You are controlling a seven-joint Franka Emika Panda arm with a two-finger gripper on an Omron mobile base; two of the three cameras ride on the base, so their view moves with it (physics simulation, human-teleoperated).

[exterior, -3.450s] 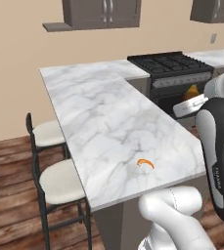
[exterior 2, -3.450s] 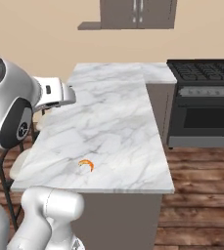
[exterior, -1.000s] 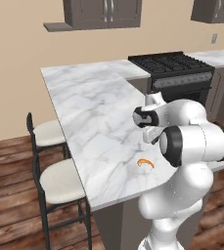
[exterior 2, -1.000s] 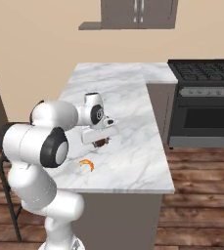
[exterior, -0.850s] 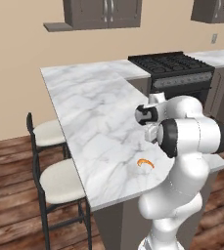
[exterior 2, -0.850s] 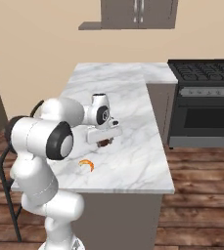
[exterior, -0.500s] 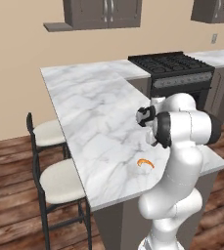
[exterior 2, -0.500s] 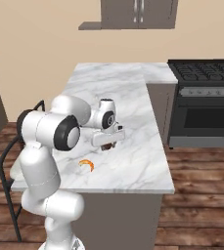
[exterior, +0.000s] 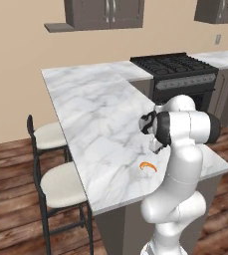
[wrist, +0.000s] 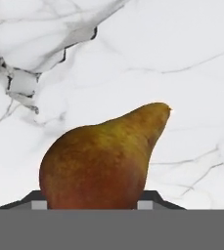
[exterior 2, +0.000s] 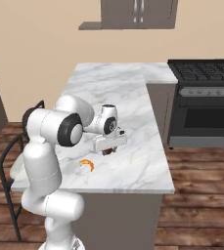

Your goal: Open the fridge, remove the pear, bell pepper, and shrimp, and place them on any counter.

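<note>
A white robot arm bends low over a long white marble counter (exterior: pixel 95 119) with grey veins, its gripper (exterior 2: pixel 108 151) pointing down at the slab near the counter's front end. From the camera on the hand, a brownish-olive pear (wrist: pixel 101 163) with a reddish blush sits between the two dark finger tips, one tip at each side of its wide base, and its narrow neck points up and to the right against the marble. The jaws stand partly apart with the pear between them and the tips appear to be against its sides, though whether they are pressing on it cannot be told for certain. In the right base view the pear (exterior 2: pixel 108 151) shows as a small dark shape just under the hand, at or very close to the counter surface. A small orange curved shrimp (exterior: pixel 147 165) lies flat on the marble, near the gripper but apart from it, closer to the counter's front edge. Two stools (exterior: pixel 63 185) with pale round seats and dark frames stand along the left side of the counter. A black stove (exterior: pixel 174 65) sits beyond the far right corner, and dark grey cabinets (exterior: pixel 105 12) hang on the tan wall behind.
</note>
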